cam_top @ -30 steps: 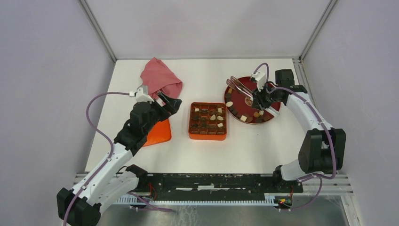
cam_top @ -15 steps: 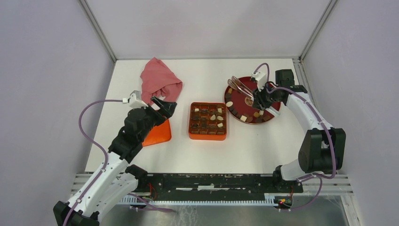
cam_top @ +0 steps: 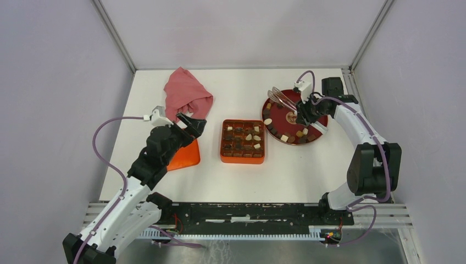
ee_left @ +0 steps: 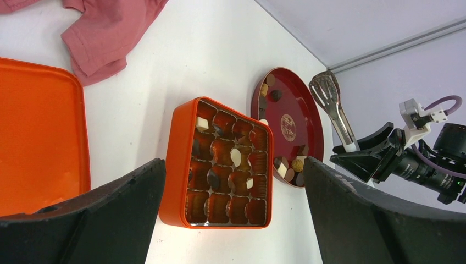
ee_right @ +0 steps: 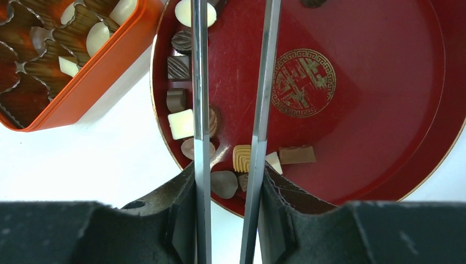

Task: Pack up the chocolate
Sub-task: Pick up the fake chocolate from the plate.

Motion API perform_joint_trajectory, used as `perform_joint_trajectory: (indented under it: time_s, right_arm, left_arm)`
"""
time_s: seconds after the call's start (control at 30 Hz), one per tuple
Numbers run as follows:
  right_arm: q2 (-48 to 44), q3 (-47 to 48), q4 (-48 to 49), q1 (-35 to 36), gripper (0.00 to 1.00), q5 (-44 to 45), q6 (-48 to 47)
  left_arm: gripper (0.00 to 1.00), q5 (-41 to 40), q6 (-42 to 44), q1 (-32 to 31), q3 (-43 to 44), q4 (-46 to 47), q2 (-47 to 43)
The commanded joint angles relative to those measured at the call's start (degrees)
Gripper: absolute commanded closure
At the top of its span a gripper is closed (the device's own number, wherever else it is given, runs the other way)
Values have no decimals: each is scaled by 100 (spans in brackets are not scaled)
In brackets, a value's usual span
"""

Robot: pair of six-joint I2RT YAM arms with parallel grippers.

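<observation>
The chocolate lies partly along the near-left rim of the dark red plate [cam_top: 279,117] as several pieces [cam_top: 286,137], also in the right wrist view [ee_right: 180,124]. Other pieces sit in the cells of the orange gridded box [cam_top: 242,159], also in the left wrist view [ee_left: 175,159]. My right gripper [cam_top: 304,113] is shut on metal tongs [cam_top: 280,99], whose two arms [ee_right: 201,82] reach out over the plate [ee_right: 373,110], apart and with nothing between them. My left gripper [cam_top: 189,124] is open and empty, left of the box.
An orange lid [cam_top: 184,155] lies flat under my left gripper, also in the left wrist view [ee_left: 38,132]. A crumpled pink cloth [cam_top: 187,93] lies behind it at the back left. The plate stands right of the box, close to the right wall.
My left arm has drawn back a little toward the left and near side. My right gripper has shifted the tongs slightly toward the back over the plate.
</observation>
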Motion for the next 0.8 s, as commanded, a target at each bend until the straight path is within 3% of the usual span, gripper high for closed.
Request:
perform_joint_trajectory:
  time_s: [0.0, 0.5, 0.77]
  right_arm:
    - [-47, 244, 26, -35, 59, 58, -32]
    - [505, 776, -307, -33, 60, 864, -424]
    - [664, 535, -365, -44, 59, 1457, -704]
  left_arm:
    - [1, -97, -59, 0, 124, 2, -8]
    - [0, -434, 16, 0, -221, -100, -376]
    - [1, -387, -48, 0, -264, 114, -161]
